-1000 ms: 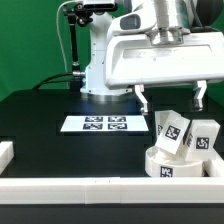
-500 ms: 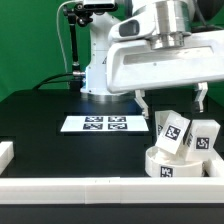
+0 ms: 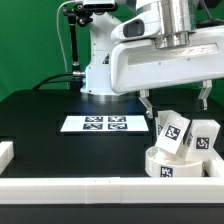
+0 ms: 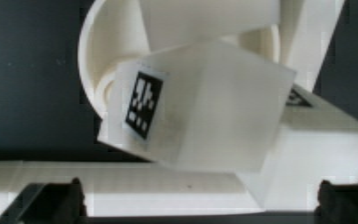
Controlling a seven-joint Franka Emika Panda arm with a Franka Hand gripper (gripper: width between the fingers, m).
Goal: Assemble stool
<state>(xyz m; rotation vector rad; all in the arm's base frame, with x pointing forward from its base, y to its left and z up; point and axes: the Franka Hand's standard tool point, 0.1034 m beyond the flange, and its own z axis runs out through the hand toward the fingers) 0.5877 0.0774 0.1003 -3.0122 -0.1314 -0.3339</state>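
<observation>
since a second ago the arm's white head has slid a little toward the exterior view's right, and the fingers [image 3: 147, 101] with it. the stool parts and the marker board [image 3: 100, 124] lie as they did. the fingers stand wide apart with nothing between them, above the three blocky legs [image 3: 172, 132]. those legs stand tilted against the round seat [image 3: 172, 168]; whether they rest on it or just behind it i cannot tell. the seat sits on the black bench [image 3: 50, 115] at the exterior view's right, just behind the front rail [image 3: 90, 190], its far side hidden by the legs. in the wrist view one tagged leg [image 4: 202, 95] fills the frame, blurred, with the seat [image 4: 123, 40] behind it. only the tips of the fingers [image 4: 51, 203] show, cut off at the edge.
</observation>
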